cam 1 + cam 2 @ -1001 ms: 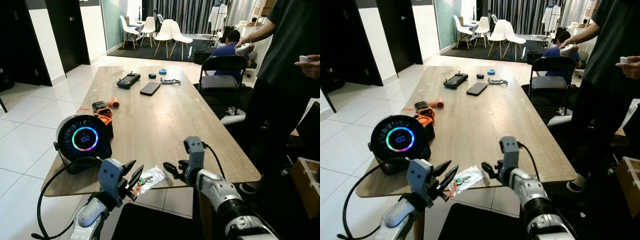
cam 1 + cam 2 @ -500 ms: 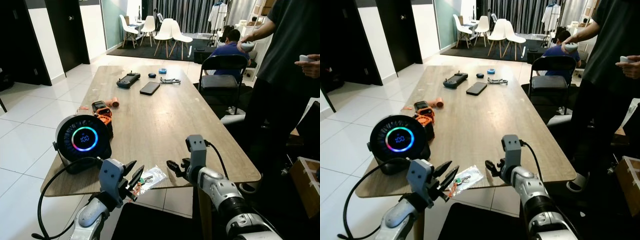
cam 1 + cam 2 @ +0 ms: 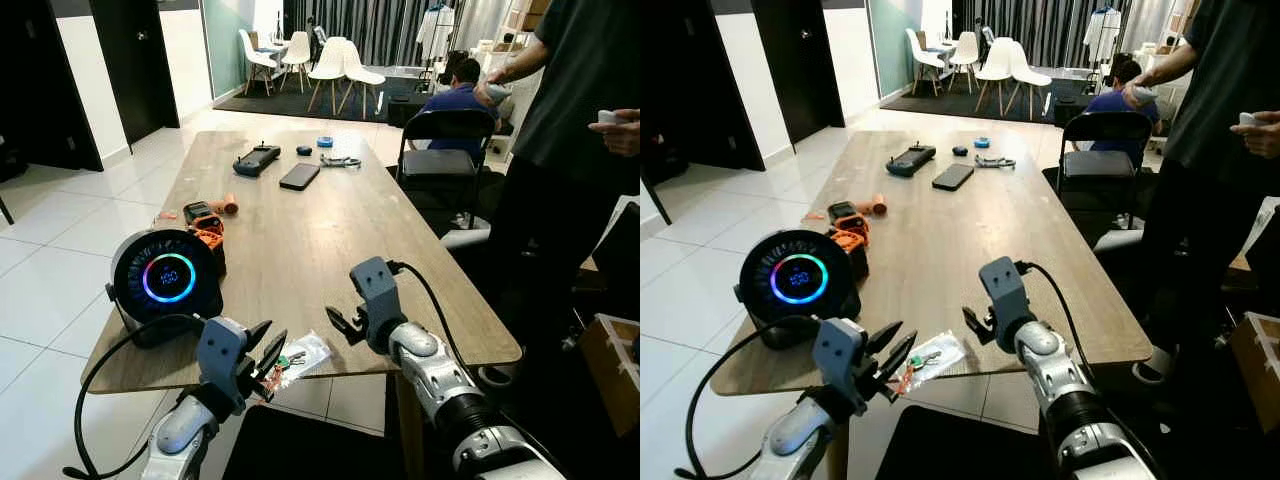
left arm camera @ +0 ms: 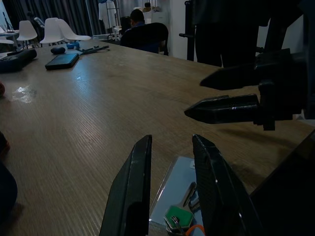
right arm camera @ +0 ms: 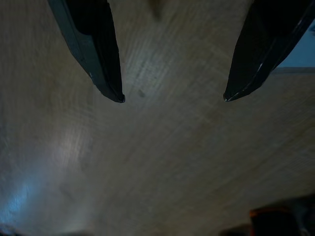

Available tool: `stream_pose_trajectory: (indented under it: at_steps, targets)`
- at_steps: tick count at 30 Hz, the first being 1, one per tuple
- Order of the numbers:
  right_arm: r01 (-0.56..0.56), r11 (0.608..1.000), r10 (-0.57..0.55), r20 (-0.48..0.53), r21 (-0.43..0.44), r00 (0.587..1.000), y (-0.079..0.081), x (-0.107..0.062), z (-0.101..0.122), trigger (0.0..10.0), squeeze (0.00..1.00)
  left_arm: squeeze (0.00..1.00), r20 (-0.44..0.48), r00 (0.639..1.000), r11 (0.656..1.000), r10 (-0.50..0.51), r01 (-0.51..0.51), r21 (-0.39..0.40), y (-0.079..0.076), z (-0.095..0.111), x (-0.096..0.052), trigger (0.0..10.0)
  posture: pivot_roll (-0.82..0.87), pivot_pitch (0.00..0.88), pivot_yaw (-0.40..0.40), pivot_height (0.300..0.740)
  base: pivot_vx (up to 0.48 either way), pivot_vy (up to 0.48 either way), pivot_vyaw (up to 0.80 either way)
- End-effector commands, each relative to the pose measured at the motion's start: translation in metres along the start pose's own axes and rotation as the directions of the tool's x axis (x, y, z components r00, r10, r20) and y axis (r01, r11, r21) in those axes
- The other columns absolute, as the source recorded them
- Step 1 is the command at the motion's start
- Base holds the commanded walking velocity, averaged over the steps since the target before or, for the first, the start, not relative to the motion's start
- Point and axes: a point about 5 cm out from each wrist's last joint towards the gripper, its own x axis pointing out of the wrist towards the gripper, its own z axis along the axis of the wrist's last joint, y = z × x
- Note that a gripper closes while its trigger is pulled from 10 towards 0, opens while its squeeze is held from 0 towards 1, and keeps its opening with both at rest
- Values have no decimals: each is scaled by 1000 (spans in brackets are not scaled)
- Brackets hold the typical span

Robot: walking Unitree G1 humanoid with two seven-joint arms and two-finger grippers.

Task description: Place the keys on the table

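Observation:
The keys [image 3: 291,358], with a green tag and an orange ring, lie in a clear plastic bag [image 4: 172,196] on the front edge of the long wooden table [image 3: 300,230]. My left gripper [image 3: 268,350] is at that edge, open, with its two fingers [image 4: 133,191] standing over the near end of the bag. My right gripper [image 3: 334,325] hovers open just above the table, to the right of the bag, its tips pointing left. In the right wrist view the right gripper [image 5: 173,98] has bare wood between its spread fingers.
A round black speaker with a glowing ring [image 3: 167,277] and orange tools [image 3: 207,225] stand at the front left. A phone [image 3: 300,177] and a controller [image 3: 257,159] lie far back. A black chair [image 3: 445,150] and a standing person [image 3: 570,130] are at the table's right side.
My right gripper has lifted and swung left over the table. The left gripper and the keys have stayed where they were.

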Motion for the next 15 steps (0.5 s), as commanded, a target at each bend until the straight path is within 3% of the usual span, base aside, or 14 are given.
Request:
stream_pose_trajectory:
  at_steps: [1,7,15]
  targets:
    - [-32,999,32,-4,-21,999,6,2,-2,10000,0,0,-9,1000,1000,3,-3,-7,-2,-3,-3,10000,21,121,-26,740,0,0,0]
    - [-139,989,137,-53,-41,989,26,3,-13,10000,0,0,-9,1000,1000,7,-7,-5,-1,-2,-3,10000,28,121,-32,740,0,0,0]
    - [-187,982,188,-112,16,976,32,2,-23,10000,0,0,-13,1000,1000,6,-6,-7,-1,-3,-5,10000,24,124,-28,740,0,0,0]
